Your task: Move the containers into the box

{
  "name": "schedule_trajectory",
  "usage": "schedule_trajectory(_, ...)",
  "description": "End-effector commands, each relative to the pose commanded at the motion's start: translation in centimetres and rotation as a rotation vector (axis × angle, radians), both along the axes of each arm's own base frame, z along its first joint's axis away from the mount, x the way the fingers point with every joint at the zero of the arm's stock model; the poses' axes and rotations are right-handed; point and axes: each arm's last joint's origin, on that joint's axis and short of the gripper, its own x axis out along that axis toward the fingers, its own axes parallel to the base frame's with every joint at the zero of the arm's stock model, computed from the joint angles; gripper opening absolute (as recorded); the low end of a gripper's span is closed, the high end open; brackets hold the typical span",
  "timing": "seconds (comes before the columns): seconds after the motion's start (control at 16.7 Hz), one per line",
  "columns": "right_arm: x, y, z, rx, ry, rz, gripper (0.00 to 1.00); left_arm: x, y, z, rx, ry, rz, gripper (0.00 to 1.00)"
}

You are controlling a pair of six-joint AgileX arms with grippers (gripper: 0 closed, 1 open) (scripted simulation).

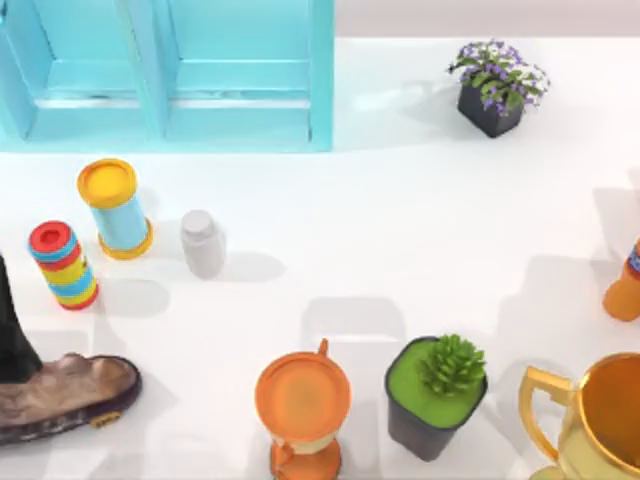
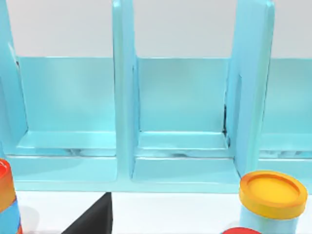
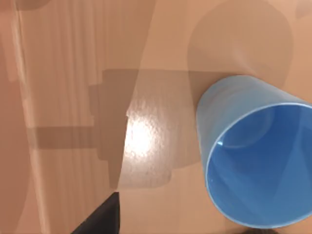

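Note:
A plain blue tumbler cup (image 3: 256, 156), one of the containers, appears in the right wrist view with its open mouth towards the camera, resting on a tan-brown surface (image 3: 73, 97). I cannot tell whether that surface belongs to the box. A dark part of my right gripper (image 3: 100, 218) pokes in beside the cup, apart from it. My left arm (image 1: 8, 330) stands at the table's left edge. A dark part of my left gripper (image 2: 95, 219) shows in front of a turquoise rack (image 2: 124, 97).
The turquoise rack (image 1: 170, 80) fills the back left. On the table stand a yellow-capped cylinder (image 1: 115, 210), a striped cylinder (image 1: 62, 265), a white bottle (image 1: 202, 243), a shoe (image 1: 60, 395), an orange hourglass (image 1: 302, 410), a green plant pot (image 1: 437, 395), a gold trophy (image 1: 595, 420), an orange bottle (image 1: 625, 285) and a flower pot (image 1: 497, 88).

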Motion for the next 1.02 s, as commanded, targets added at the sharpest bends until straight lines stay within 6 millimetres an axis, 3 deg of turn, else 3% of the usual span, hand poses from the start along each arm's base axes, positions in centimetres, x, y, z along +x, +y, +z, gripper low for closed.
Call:
schedule_trajectory(0.3,0.2,0.0,0.9,-0.001,-0.001,0.002,1.00,0.0,0.0,0.0,0.000,0.000,0.000,1.00)
schedule_trajectory(0.78,0.3,-0.1,8.3,-0.002,-0.002,0.002,1.00,0.0,0.0,0.0,0.000,0.000,0.000,1.00)
schedule_trajectory(1.02,0.0,0.1,10.0,0.000,-0.001,0.002,1.00,0.0,0.0,0.0,0.000,0.000,0.000,1.00)
